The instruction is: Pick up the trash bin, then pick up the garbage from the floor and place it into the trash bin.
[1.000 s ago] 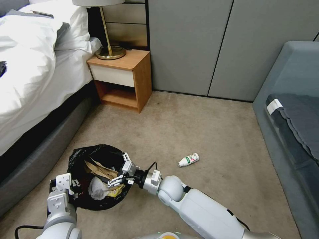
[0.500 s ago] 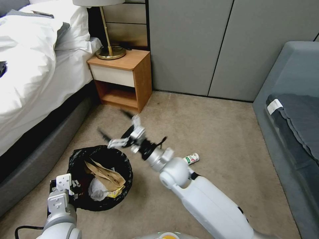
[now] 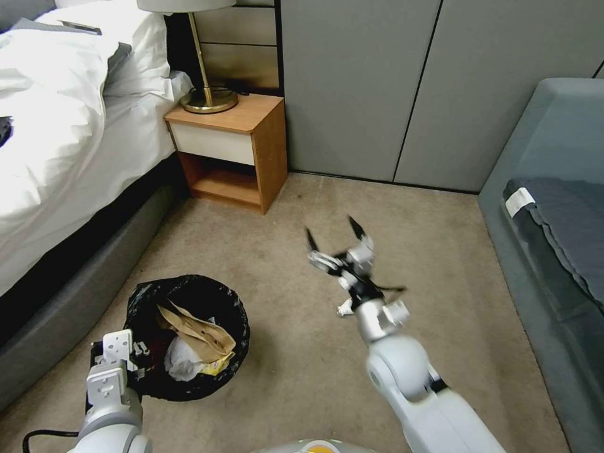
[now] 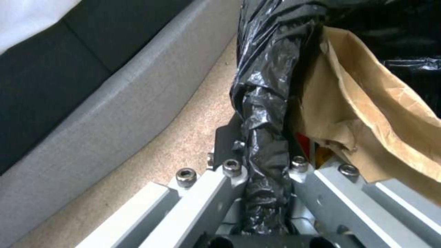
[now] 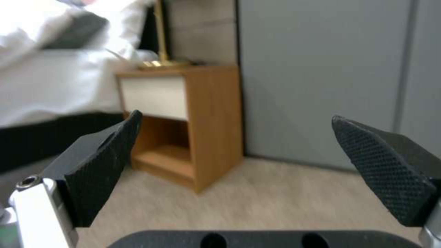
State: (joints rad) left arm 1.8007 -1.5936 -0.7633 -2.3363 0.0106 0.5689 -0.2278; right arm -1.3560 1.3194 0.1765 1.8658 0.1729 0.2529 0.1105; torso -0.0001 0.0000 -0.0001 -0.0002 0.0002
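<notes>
The trash bin (image 3: pixel 146 301), lined with a black bag, is held up off the carpet at lower left. My left gripper (image 3: pixel 129 370) is shut on its near rim; the left wrist view shows the fingers (image 4: pixel 229 193) clamped on the bunched black bag (image 4: pixel 264 113). Garbage lies inside: a crumpled brown paper bag (image 3: pixel 200 328) (image 4: pixel 377 113), white paper (image 3: pixel 179 362) and a yellow wrapper (image 3: pixel 218 367). My right gripper (image 3: pixel 332 234) (image 5: pixel 239 165) hangs open and empty above the floor, right of the bin. A small bottle's white end (image 3: pixel 344 308) peeks out from behind that wrist.
A wooden nightstand (image 3: pixel 234 148) (image 5: pixel 193 117) with a brass lamp (image 3: pixel 207 94) stands at the back left beside the bed (image 3: pixel 56 138). Grey wardrobe doors (image 3: pixel 402 88) close the back. A grey sofa (image 3: pixel 553 207) lines the right. Open carpet (image 3: pixel 390 233) lies between.
My right gripper has risen out of the trash bin and swung right, open, to above the bottle, which its wrist now mostly covers. The left gripper keeps its hold on the rim.
</notes>
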